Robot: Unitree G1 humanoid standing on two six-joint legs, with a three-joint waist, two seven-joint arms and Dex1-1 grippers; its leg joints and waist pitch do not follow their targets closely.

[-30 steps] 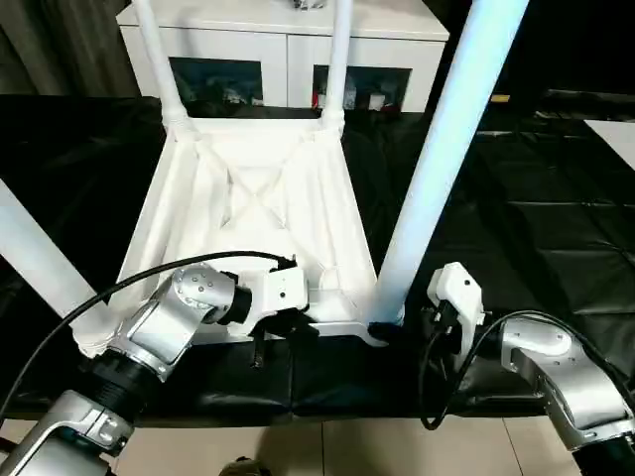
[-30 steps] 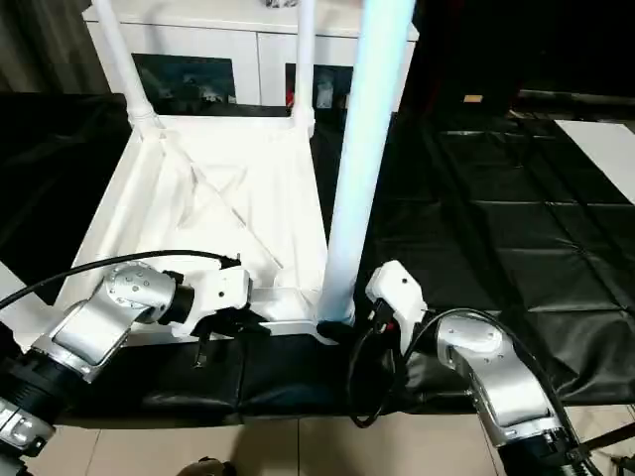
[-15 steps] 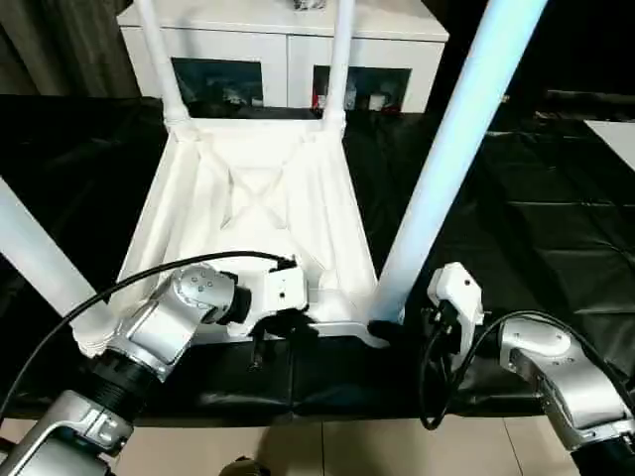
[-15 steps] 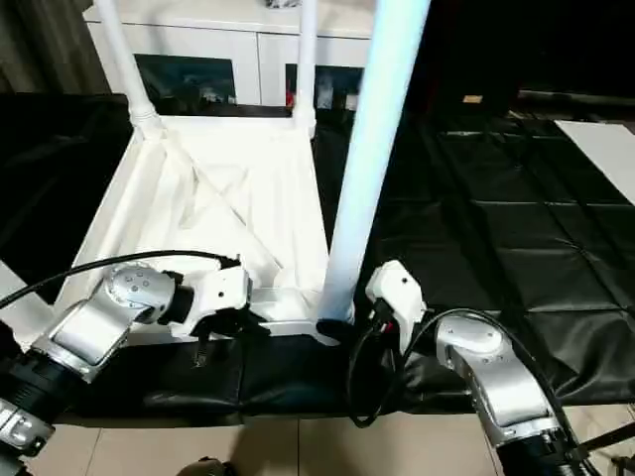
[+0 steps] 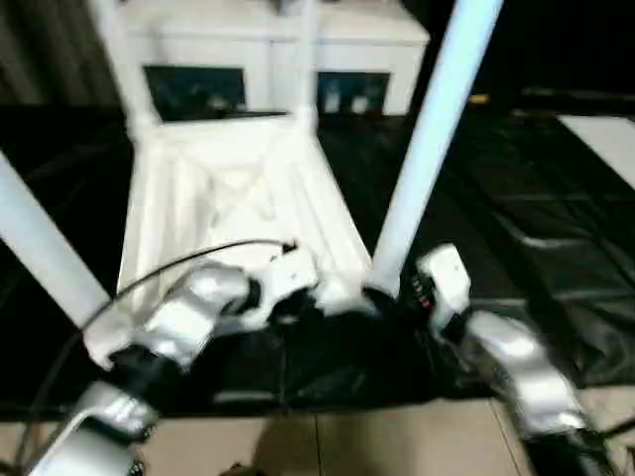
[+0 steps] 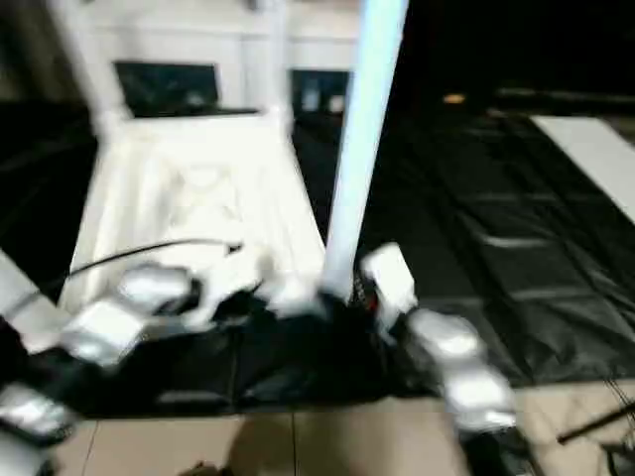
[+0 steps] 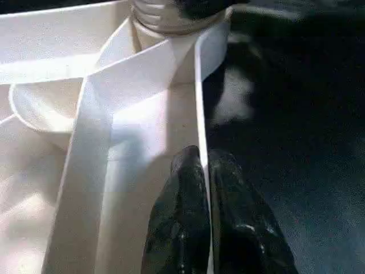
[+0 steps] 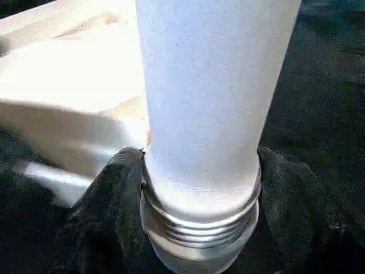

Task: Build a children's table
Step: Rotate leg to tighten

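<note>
Low in the frame, the left gripper (image 7: 206, 188) is pinched shut on the raised rim of the upturned tabletop (image 5: 223, 193), likely to steady it, while the right gripper (image 8: 199, 194) has its fingers clamped either side of the threaded base of the near right leg (image 5: 429, 149), seemingly to turn it into its corner socket. Further up, two legs (image 5: 117, 59) stand in the far sockets before the cabinet (image 5: 347, 50); compared with half a second ago, the held leg leans less rightward and the whole view has shifted
</note>
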